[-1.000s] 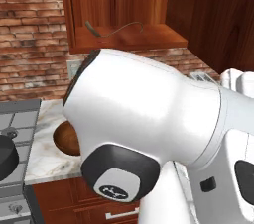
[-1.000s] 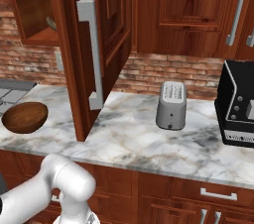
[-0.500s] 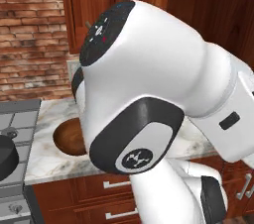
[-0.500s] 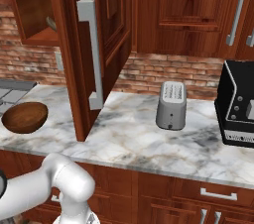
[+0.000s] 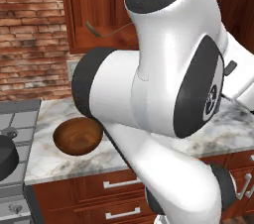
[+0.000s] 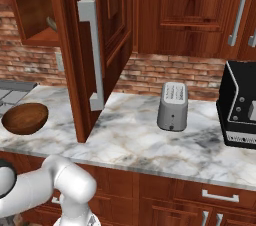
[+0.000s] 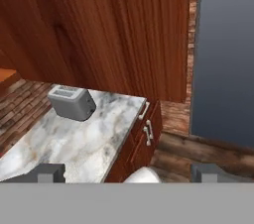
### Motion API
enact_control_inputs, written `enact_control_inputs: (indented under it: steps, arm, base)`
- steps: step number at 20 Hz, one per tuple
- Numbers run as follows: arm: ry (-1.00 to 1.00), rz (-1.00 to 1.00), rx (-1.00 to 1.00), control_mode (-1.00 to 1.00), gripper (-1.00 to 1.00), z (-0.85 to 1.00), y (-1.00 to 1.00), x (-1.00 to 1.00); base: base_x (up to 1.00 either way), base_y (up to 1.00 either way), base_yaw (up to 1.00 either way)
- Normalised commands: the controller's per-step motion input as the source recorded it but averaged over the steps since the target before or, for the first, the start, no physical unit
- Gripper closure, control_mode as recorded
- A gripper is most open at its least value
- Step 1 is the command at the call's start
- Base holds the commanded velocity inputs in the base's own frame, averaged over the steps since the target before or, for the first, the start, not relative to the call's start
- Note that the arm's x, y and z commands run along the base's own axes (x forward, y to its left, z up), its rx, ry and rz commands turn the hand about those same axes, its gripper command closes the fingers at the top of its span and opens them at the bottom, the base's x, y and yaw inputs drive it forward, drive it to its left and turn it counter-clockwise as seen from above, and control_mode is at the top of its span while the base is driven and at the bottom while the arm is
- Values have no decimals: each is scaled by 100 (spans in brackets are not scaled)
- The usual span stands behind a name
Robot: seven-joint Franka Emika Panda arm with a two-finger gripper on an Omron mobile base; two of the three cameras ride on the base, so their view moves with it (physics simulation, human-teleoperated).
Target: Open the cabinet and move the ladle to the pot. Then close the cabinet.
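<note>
The cabinet (image 5: 99, 5) stands open, and its door (image 6: 107, 35) with the long silver bar handle (image 6: 92, 55) swings out over the counter. On the cabinet shelf lies the thin ladle (image 5: 106, 30), its bowl end peeking past the door edge in the right base view (image 6: 51, 23). The dark pot (image 5: 7, 154) sits on the stove at the far left edge. My gripper (image 7: 128, 173) is open, its fingertips (image 7: 49, 172) wide apart with nothing between them. It looks out over the counter toward a toaster, far from the ladle.
A brown wooden bowl (image 5: 78, 136) rests on the marble counter (image 6: 140, 140) below the open cabinet. A grey toaster (image 6: 172, 106) and a black appliance (image 6: 240, 105) stand further right. My arm's white body blocks much of the left base view.
My arm has swung upward and turned in the left base view, covering more of the cabinet's right side. The cabinet door, ladle, bowl and toaster stay put.
</note>
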Motion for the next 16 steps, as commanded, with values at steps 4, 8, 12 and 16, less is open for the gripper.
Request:
enact_control_inputs:
  steps: [4,8,12,16]
  arm:
    - [0,38,1,-100,-100,0,0,80]
    - [-4,25,2,-100,-100,-3,0,38]
    - [-22,12,0,-100,-100,-12,0,4]
    - [-23,3,5,-100,-100,-19,0,0]
  base:
    - [0,0,0]
    - [0,0,0]
    - [0,0,0]
    - [0,0,0]
